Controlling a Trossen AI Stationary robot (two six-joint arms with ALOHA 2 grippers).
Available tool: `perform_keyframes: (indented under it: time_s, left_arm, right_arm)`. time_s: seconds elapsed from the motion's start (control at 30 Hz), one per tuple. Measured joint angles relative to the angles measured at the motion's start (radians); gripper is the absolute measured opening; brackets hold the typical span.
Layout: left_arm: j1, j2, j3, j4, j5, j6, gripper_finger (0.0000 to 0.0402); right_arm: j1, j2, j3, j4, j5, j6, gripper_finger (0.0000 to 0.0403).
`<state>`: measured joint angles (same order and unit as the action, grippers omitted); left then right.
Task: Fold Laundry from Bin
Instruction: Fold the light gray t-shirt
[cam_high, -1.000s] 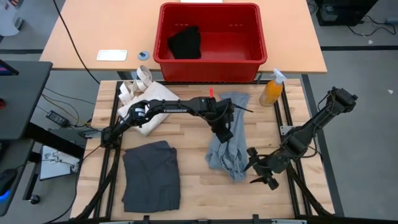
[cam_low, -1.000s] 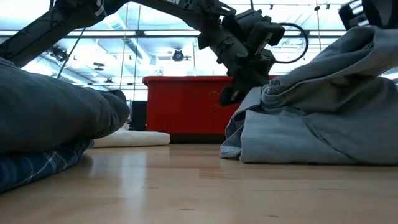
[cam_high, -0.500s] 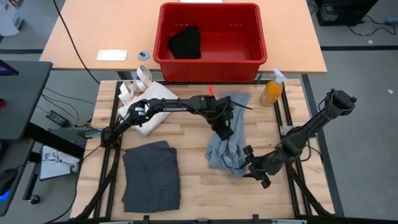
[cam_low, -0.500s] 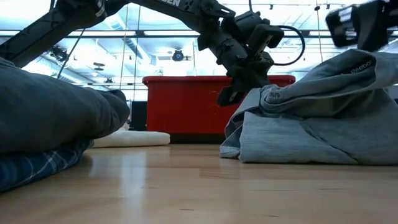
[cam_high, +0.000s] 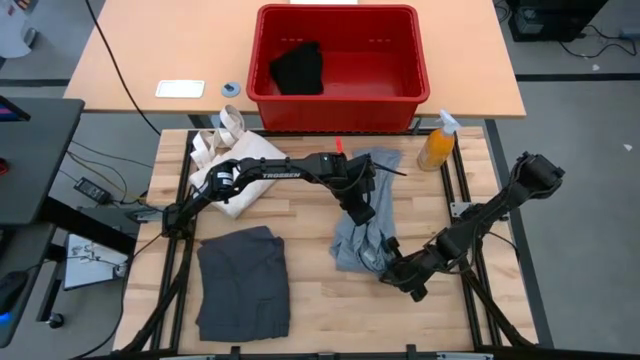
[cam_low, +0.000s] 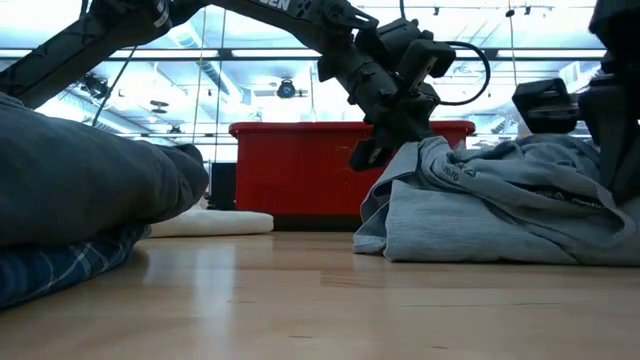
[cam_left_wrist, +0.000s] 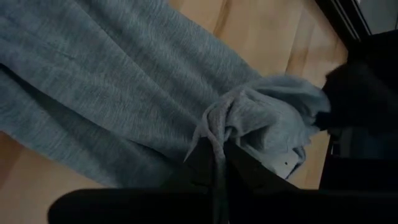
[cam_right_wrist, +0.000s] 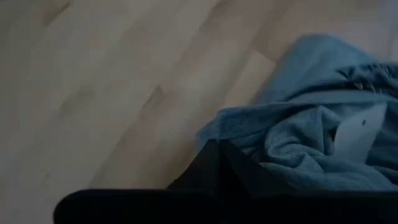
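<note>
A light grey garment (cam_high: 362, 225) lies crumpled on the table's right half. My left gripper (cam_high: 360, 212) is shut on it near its middle, and my right gripper (cam_high: 388, 268) is shut on its near end. A dark charcoal piece (cam_high: 243, 282) lies folded at the near left. In the low view it rests on a blue plaid shirt (cam_low: 55, 268). The red bin (cam_high: 400, 60) stands beyond the table's far edge, with a black piece (cam_high: 297, 68) on its floor. My left gripper pinches a bunched fold (cam_left_wrist: 219, 121) of the light grey garment between its two fingers, coming from above and slanting down. That fold stands raised (cam_low: 425, 150), and the rest of the garment lies slack on the table. My right gripper is shut on the garment's near edge (cam_right_wrist: 231, 132), coming in low from the table's near right. Whether it holds one layer or several I cannot tell. The cloth there rests slack on the table.
A cream tote bag (cam_high: 235, 165) lies at the far left of the table, under the left arm. An orange spray bottle (cam_high: 437, 146) stands at the far right corner. Bare wood shows between the two garments and along the near edge.
My right gripper has moved toward the table's left, in to the grey garment's near end, and has shut on the cloth there. In the low view, the garment's raised right part has sunk lower. My left gripper has kept its hold.
</note>
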<state>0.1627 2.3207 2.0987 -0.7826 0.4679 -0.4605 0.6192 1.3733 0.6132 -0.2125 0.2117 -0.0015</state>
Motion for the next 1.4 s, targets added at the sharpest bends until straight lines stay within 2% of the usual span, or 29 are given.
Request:
perform_keyframes:
  time_s: [0.13,0.43,0.57,0.7,0.87,1.13,1.4]
  left_arm:
    - [0.0,0.0,0.0,-0.002,0.0,0.008,0.0017]
    - [0.001,0.0,0.0,-0.013,0.001,0.056,0.0017]
    - [0.023,-0.003,0.0,-0.02,0.002,0.071,0.0017]
    - [0.071,-0.027,0.0,-0.028,0.001,0.084,0.0017]
    - [0.131,-0.061,0.002,-0.021,0.019,0.084,0.0017]
    - [0.196,-0.066,0.002,0.021,0.051,0.098,0.0019]
    - [0.257,-0.066,0.001,0.199,0.053,0.163,0.002]
  right_arm:
    - [-0.001,-0.085,0.031,-0.092,0.022,0.053,0.0006]
    - [-0.005,-0.394,0.149,-0.474,0.195,0.188,0.0002]
    - [-0.026,-0.469,0.153,-0.654,0.268,0.319,0.0002]
    - [-0.053,-0.522,0.153,-0.763,0.367,0.459,0.0002]
    - [-0.128,-0.563,0.153,-0.793,0.454,0.507,0.0001]
    - [-0.324,-0.571,0.153,-0.796,0.515,0.503,0.0]
    - [-0.513,-0.577,0.153,-0.776,0.533,0.46,0.0001]
